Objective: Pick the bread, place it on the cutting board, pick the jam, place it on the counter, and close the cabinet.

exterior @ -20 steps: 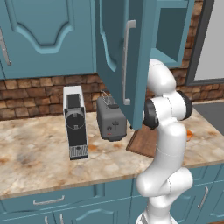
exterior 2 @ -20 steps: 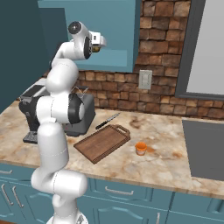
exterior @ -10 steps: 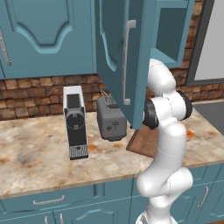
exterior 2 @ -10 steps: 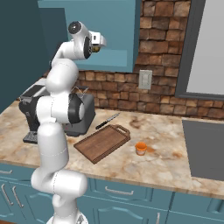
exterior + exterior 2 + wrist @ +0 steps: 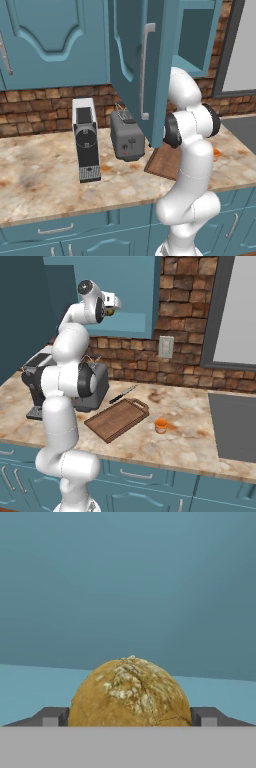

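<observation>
- Gripper point(image 5: 130, 717) reaches into the open cabinet point(image 5: 135, 296), its fingers point(image 5: 50, 716) pressed against either side of the bread point(image 5: 130, 692).
- Bread is round, with no long axis, crusty dome facing the camera.
- Cutting board point(image 5: 116, 419) lies diagonally on the surface point(image 5: 190, 441), handle end toward the wall; jam point(image 5: 160, 425) stands upright beside it.

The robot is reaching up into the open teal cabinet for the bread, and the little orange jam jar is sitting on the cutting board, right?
Not quite. The jam sits on the counter, beside the cutting board and apart from it, as the right base view shows. The rest holds: the gripper is up inside the open cabinet, with the bread between its fingers.
</observation>
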